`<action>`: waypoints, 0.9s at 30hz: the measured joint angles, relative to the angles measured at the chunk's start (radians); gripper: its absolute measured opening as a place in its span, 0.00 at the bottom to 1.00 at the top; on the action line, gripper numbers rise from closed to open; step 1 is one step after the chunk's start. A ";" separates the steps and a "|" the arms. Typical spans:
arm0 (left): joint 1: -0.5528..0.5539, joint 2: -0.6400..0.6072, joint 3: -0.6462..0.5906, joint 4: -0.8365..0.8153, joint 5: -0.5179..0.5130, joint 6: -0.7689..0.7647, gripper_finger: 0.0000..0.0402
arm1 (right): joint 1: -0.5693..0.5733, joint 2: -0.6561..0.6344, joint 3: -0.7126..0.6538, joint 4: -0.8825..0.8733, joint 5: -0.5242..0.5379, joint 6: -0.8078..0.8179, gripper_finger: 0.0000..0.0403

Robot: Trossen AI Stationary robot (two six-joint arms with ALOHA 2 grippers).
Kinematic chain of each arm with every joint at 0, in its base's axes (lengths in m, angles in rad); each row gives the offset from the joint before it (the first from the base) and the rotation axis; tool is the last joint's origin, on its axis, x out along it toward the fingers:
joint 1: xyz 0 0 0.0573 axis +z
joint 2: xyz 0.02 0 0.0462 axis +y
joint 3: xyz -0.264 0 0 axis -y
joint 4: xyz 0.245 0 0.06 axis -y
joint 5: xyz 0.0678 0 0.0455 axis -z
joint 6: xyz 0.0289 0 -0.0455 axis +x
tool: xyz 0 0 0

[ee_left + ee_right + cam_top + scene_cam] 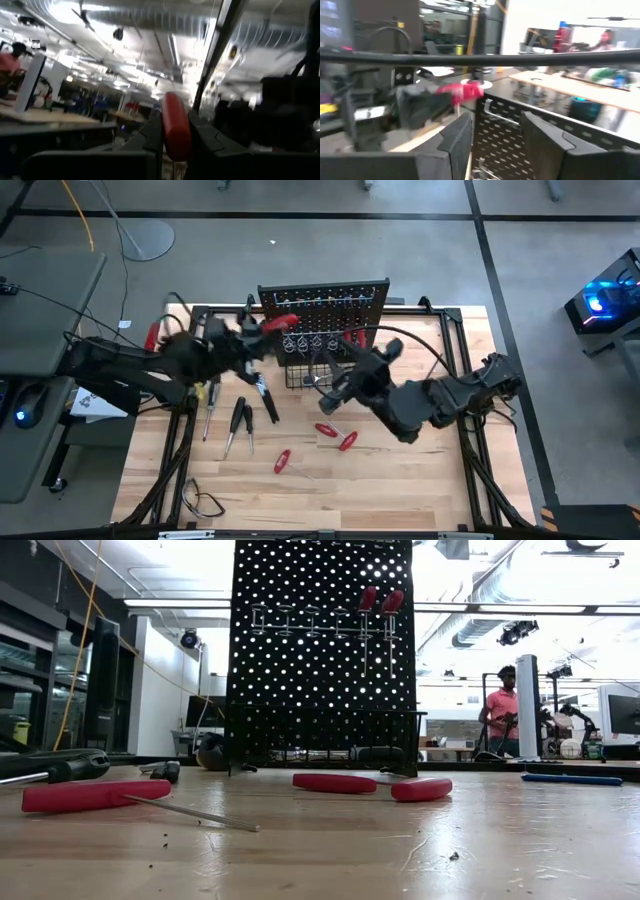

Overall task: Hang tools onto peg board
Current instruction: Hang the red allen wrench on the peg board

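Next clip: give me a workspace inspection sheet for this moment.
Surface: wooden table, light debris.
Job's things: peg board upright, two red screwdrivers hung; three red screwdrivers, black-handled tools lying loose.
Clutter: nothing seen.
Grippers: left gripper shut on a red handle near the board; right gripper open, empty, by the board.
Cables: black loop at the front-left corner.
Surroundings: person in the background.

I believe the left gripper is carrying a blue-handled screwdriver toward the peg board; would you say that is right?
Not quite: the screwdriver clamped in the left gripper has a red handle, not a blue one, as the left wrist view shows. The rest holds: the high view shows it held close beside the peg board.
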 joint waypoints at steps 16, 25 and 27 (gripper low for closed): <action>-0.111 0.451 0.326 -0.074 -0.536 0.480 0.11 | 0.094 -0.008 0.000 -0.017 0.252 -0.056 0.40; -0.069 0.560 0.374 0.023 -0.712 0.471 0.11 | 0.094 -0.007 0.000 -0.017 0.252 -0.057 0.40; -0.064 0.571 0.379 0.020 -0.706 0.461 0.11 | 0.094 -0.007 0.000 -0.017 0.252 -0.057 0.40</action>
